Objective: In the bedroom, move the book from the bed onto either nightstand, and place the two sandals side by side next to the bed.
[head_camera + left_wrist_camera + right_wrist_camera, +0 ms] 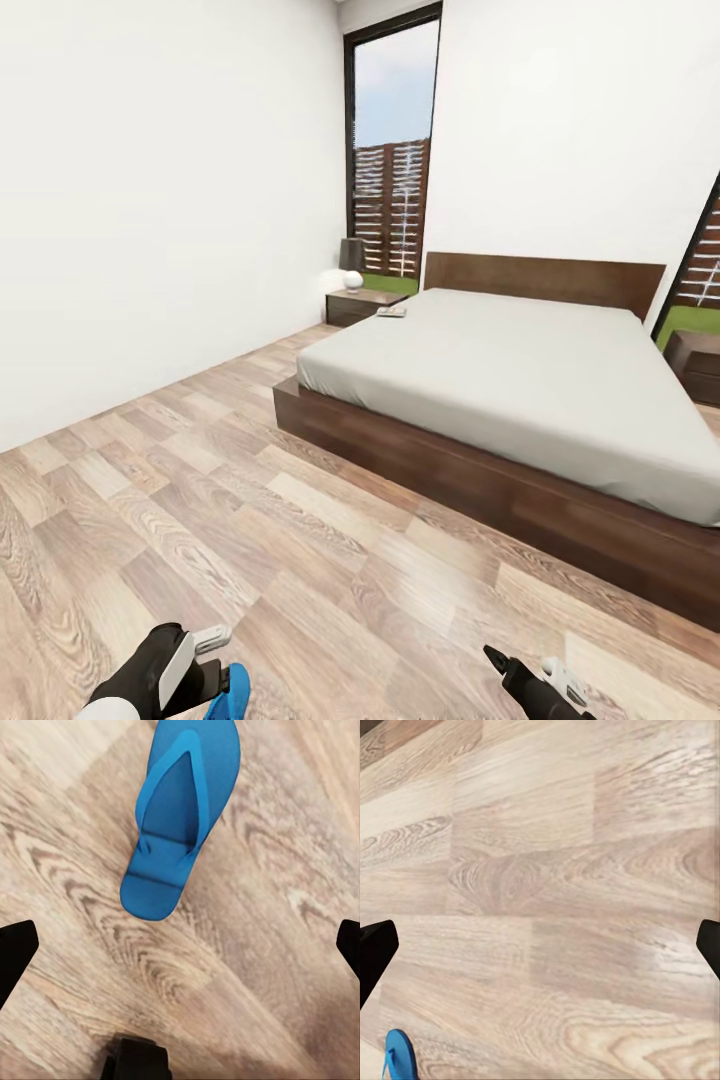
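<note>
The left gripper (205, 660) hung low over the wood-plank floor (200, 480), well short of the bed's foot, and a bright blue sandal (230, 695) lay on the planks just beside it. In the left wrist view that sandal (176, 814) was a flat, rounded foam sole with a thin blue toe strap; it lay flat with its long axis running away from the camera, the squared end nearer the fingers (15, 952), which stood wide apart and held nothing. Beyond, the bed (520, 400) showed a dark brown wood frame and headboard under a smooth light grey cover. A boxy dark nightstand (362, 305) sat at the head of the bed, on its left side, and a small thin book (391, 312) lay flat on the bed at the mattress edge near it; its cover was too small to read. The right gripper (520, 680) hovered over bare planks, fingers (375, 956) spread wide and empty; a blue sandal tip (399, 1056) showed in its view.
</note>
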You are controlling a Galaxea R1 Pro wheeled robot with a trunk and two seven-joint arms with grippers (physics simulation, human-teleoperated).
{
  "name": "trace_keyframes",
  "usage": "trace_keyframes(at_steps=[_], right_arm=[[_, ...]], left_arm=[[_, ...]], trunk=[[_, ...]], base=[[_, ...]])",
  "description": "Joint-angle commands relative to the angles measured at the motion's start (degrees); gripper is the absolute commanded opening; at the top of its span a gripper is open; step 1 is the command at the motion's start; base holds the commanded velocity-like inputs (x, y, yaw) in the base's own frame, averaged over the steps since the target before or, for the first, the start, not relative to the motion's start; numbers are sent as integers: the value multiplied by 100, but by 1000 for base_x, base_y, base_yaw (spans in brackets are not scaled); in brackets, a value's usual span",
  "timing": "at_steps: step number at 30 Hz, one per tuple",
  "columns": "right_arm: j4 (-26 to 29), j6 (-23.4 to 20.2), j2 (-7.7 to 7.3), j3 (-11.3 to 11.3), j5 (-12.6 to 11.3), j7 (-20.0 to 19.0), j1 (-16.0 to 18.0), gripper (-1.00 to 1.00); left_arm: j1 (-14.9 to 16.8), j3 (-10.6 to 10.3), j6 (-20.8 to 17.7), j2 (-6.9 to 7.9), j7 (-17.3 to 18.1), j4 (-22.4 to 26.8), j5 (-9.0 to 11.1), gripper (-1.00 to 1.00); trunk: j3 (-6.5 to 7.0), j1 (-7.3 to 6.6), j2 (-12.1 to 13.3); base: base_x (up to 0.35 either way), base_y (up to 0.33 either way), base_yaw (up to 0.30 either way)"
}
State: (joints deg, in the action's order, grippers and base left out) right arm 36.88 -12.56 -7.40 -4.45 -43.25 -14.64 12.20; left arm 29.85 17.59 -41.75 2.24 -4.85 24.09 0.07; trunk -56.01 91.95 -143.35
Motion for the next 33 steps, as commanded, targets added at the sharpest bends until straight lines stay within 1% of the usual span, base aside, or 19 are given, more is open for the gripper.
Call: trace_keyframes(at_steps=[1,22,33], right_arm=[[4,-45,2,-20,-43,-19,2,100],[6,-56,-2,-35,-45,-19,2,100],[30,-70,-23,-38,-51,-53,2,100]], left_arm=[[3,29,-26,-6,-16,8,3,100],[3,26,-26,-22,-14,15,2,100],[3,25,-25,-17,0,54,2,100]], trunk=[[-28,1,-4],[-494,55,-32],[-494,55,-32]], base=[[0,0,0],[0,0,0],[0,0,0]])
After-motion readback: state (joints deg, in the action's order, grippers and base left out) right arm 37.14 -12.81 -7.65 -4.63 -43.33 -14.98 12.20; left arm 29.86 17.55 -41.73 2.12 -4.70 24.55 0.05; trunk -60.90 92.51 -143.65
